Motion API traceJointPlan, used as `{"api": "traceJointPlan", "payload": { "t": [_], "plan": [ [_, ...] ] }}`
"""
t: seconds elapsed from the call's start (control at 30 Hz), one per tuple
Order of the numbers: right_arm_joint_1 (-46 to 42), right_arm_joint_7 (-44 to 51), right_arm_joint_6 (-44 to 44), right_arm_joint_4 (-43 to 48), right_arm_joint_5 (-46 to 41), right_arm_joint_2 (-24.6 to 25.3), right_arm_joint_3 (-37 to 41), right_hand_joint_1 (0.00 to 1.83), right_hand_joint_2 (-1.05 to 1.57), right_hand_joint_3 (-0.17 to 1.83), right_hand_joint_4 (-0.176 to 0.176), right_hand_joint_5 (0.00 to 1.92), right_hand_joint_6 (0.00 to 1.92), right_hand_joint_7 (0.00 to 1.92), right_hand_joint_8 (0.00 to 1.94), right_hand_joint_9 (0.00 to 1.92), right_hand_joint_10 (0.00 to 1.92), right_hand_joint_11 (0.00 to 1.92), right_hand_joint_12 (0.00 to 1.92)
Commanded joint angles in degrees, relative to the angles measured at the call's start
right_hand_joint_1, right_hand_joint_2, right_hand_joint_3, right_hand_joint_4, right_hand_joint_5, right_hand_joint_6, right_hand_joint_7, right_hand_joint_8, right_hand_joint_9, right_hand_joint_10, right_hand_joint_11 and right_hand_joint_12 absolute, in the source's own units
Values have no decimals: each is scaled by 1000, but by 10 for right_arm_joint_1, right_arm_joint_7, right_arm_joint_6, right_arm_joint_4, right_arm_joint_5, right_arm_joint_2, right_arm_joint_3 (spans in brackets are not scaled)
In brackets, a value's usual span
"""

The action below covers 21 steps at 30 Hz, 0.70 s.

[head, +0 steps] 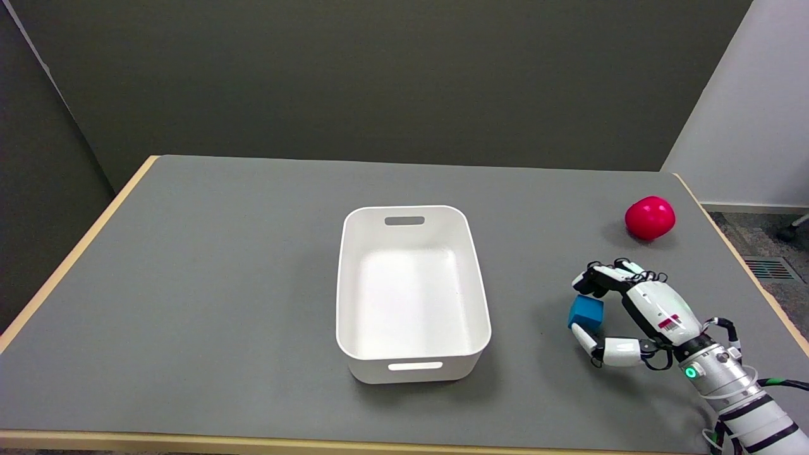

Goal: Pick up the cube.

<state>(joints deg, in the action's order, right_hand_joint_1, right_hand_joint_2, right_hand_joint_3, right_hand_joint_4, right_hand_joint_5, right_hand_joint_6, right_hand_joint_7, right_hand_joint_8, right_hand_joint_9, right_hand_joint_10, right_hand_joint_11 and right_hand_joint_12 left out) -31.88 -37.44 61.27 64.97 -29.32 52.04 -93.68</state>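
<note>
A blue cube point(585, 312) sits at the table's right side, to the right of the white bin. My right hand point(632, 309) reaches in from the lower right and closes around it. The fingers point(597, 279) curl over the cube's far top edge and the thumb point(594, 346) presses against its near lower edge, so the cube is pinched between them. A soft shadow lies on the table to the cube's left. Whether the cube is off the table or still resting on it cannot be told from this view.
A white rectangular bin point(414, 366) with handle slots stands at the table's middle, with nothing in it. A red ball point(650, 217) lies behind the hand near the right table edge point(752, 278). The grey tabletop point(208, 284) stretches to the left.
</note>
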Motion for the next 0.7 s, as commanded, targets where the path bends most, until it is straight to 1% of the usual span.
{"api": "traceJointPlan", "payload": {
  "t": [0.03, 0.13, 0.2, 0.33, 0.37, 0.4, 0.43, 0.5, 0.57, 0.63, 0.7],
  "plan": [
    [6, 0, -2, -8, 0, 0, -4, 787, 640, 892, -78, 464, 975, 600, 820, 514, 1229, 210, 1452],
    [11, 0, -3, -8, 3, 0, -5, 886, 662, 914, -85, 485, 1039, 619, 849, 550, 1256, 255, 1502],
    [14, 0, -6, -9, 4, -3, -6, 905, 672, 914, -87, 494, 1066, 637, 883, 570, 1273, 282, 1534],
    [22, 0, -8, -10, 9, -5, -11, 964, 692, 920, -87, 526, 1144, 716, 1007, 663, 1355, 443, 1699],
    [24, 0, -7, -10, 9, -6, -11, 974, 767, 825, -88, 550, 1212, 728, 1028, 676, 1367, 471, 1725],
    [27, 0, -4, -13, 12, -6, -12, 986, 988, 535, -87, 614, 1396, 747, 1062, 692, 1385, 497, 1755],
    [31, 0, 1, -15, 16, -6, -13, 1021, 1142, 316, -85, 649, 1516, 774, 1121, 710, 1394, 528, 1775],
    [37, 0, 9, -17, 19, -5, -14, 1169, 1165, 184, -72, 610, 1499, 852, 1328, 750, 1381, 606, 1780],
    [45, 0, 24, -21, 23, -5, -13, 1169, 1103, 300, -62, 636, 1481, 861, 1353, 780, 1454, 679, 1864],
    [52, 0, 41, -22, 24, -5, -9, 1173, 1057, 391, -72, 653, 1453, 867, 1397, 790, 1521, 678, 1908],
    [62, 0, 59, -21, 24, -11, -6, 1181, 982, 539, -70, 679, 1448, 870, 1451, 824, 1619, 629, 1920]
  ]
}}
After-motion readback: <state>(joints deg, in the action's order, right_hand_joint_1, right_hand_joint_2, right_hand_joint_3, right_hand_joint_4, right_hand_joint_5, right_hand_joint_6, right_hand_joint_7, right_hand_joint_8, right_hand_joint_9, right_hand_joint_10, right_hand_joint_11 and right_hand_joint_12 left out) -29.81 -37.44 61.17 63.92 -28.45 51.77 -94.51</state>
